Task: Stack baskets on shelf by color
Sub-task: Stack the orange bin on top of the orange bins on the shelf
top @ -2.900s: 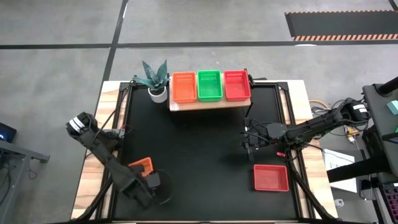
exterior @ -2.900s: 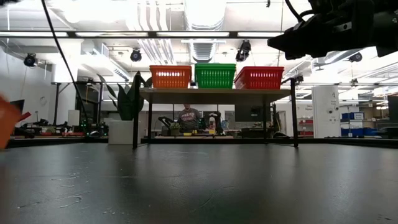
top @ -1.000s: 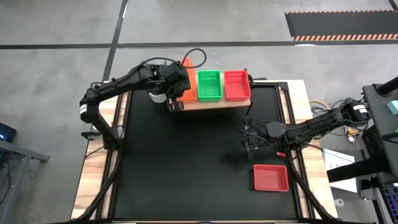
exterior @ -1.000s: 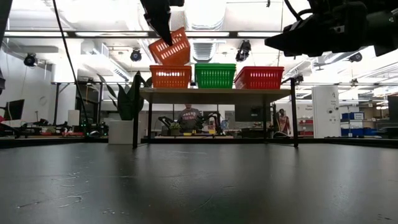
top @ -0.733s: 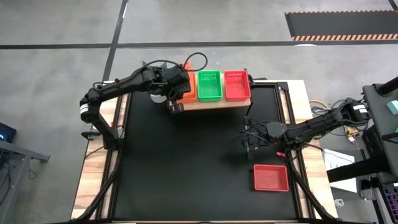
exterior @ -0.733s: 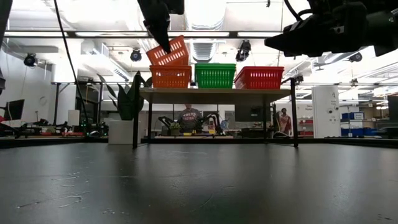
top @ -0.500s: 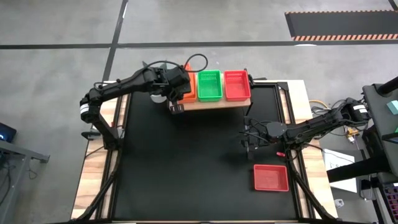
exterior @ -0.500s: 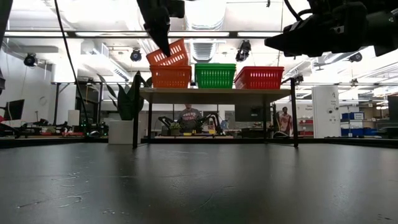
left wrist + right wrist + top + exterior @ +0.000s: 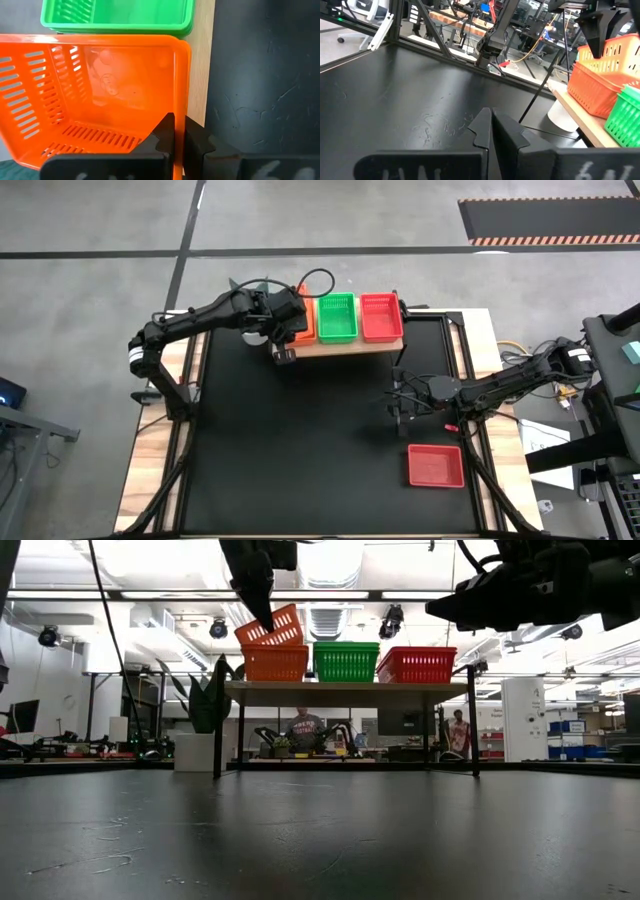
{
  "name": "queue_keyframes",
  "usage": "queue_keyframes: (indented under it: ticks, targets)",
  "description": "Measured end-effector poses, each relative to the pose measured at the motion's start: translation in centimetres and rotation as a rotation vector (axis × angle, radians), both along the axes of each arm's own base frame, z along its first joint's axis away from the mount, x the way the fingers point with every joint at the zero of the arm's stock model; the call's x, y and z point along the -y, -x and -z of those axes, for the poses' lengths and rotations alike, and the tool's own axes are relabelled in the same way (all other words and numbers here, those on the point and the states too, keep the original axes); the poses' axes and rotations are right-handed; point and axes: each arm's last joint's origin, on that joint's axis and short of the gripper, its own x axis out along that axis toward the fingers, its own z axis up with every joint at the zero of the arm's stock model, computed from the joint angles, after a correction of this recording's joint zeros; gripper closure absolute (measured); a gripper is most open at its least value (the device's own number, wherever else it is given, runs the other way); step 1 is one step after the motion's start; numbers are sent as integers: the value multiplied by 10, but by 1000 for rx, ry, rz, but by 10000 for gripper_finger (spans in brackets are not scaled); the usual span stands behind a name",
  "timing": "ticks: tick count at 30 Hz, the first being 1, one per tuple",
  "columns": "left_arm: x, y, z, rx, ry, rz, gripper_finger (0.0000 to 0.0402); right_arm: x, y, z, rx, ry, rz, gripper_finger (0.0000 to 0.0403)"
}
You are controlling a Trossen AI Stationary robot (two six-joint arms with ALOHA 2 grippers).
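From above, the left gripper [image 9: 291, 332] held an orange basket [image 9: 303, 320] at the shelf's [image 9: 340, 346] nine o'clock end. From table level, that basket [image 9: 271, 626] tilted. The right gripper [image 9: 402, 418] hung clenched, jaws empty, over the tabletop [image 9: 300, 450].

From my console, the orange basket [image 9: 95, 95] reads as glossy, slightly see-through plastic with slotted walls; the green basket [image 9: 117, 15] at three o'clock of it looks like the same shiny plastic. The shelf [image 9: 200, 75] shows pale, matt wood grain. The tabletop [image 9: 265, 90] is matt black, scuffed with fine scratches.
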Motion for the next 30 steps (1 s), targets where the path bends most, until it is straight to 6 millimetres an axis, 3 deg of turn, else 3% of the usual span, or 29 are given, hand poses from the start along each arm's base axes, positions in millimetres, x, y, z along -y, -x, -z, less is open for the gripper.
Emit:
queue_keyframes:
  ticks: [12,23,30]
  targets:
    - [0,0,0,-3,-2,6,395,0,0,0,0,-5,0,394]
    - [0,0,0,-4,-1,6,318,0,0,0,0,-8,0,394]
    - [3,3,-21,50,-41,46,308,0,0,0,0,-8,0,394]
